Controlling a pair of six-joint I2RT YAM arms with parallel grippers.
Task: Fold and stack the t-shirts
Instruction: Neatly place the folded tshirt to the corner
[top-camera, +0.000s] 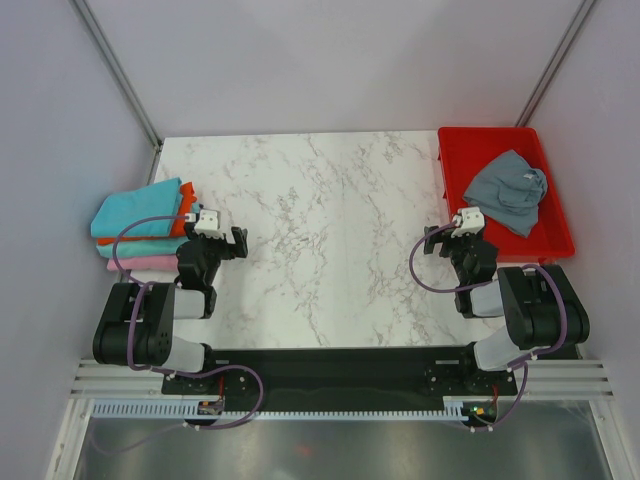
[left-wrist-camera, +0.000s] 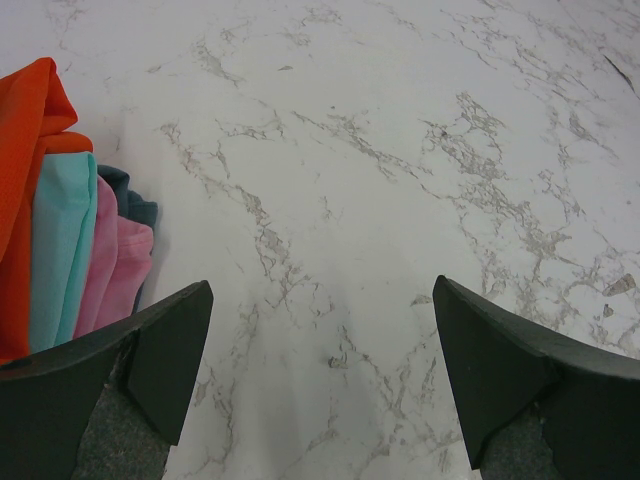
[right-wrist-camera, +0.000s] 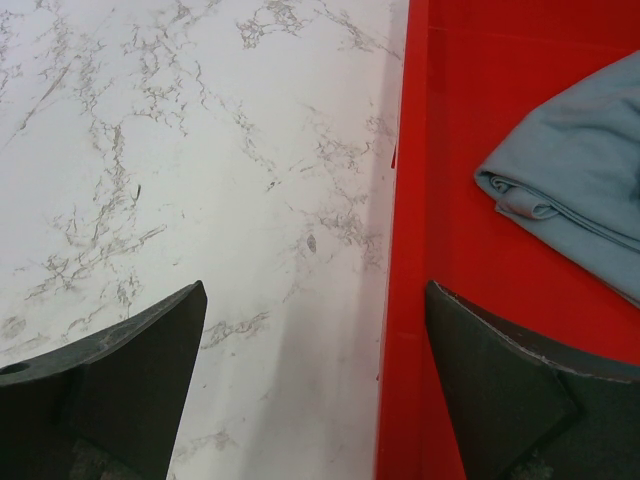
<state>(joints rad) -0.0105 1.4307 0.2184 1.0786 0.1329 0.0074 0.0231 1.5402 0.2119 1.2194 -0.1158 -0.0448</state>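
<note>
Stack of folded turquoise, orange-red, teal and pink t-shirts sits at the left edge of the marble table; a slate-grey t-shirt lies in the red plastic tray. The left gripper and right gripper gape wide, empty.

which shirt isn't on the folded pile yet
The grey shirt: it lies crumpled alone in the red tray on the right, while the others sit folded in a pile on the left.

I see a white table with grey marble veining, a plain red tray and a slate grey t-shirt. Also turquoise t-shirt, orange-red t-shirt, dark teal t-shirt, pink t-shirt, all unpatterned. Left gripper and right gripper black, cables purple.
</note>
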